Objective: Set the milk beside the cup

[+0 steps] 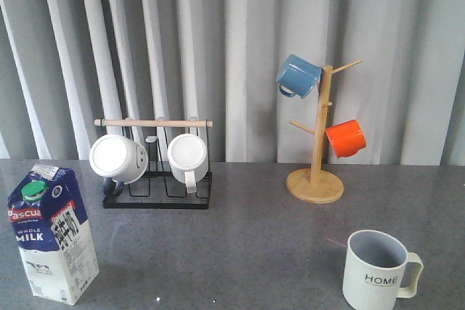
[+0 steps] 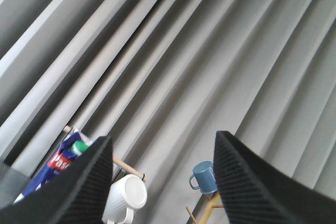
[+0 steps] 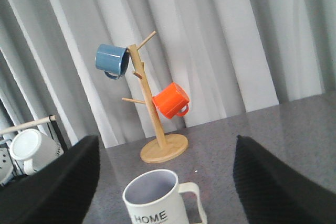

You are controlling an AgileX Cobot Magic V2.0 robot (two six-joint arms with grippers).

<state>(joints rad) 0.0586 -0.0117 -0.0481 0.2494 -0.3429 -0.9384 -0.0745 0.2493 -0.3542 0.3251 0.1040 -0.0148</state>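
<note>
- The milk (image 1: 52, 234) stands upright at the near left of the grey counter (image 1: 247, 245), its green cap (image 1: 33, 191) on the sloped top and the "WHOLE MILK" face turned forward.
- The left tool (image 2: 163, 182) shows only in its wrist view: its two dark fingers (image 2: 89, 182) are spread wide with nothing between them, pointing up toward the curtain (image 1: 240, 49), with the carton's top peeking beside one finger.
- Behind the carton, a black wire rack (image 1: 156, 183) with a wooden rod (image 1: 152, 123) across the top holds two white mugs (image 1: 118, 158) lying on their sides, bottoms facing forward.
- Right of centre, a wooden mug tree (image 1: 317, 150) stands on its round base; a blue mug (image 1: 297, 76) hangs from an upper peg and an orange mug (image 1: 345, 139) from a lower one on the opposite side.
- The cup (image 1: 375, 269) sits upright at the near right, well apart from the milk, "HOME" facing forward and its handle pointing right.
- The right tool (image 3: 168, 182) is likewise spread apart and empty, its fingers (image 3: 58, 182) flanking the cup in the wrist view without touching it.
</note>
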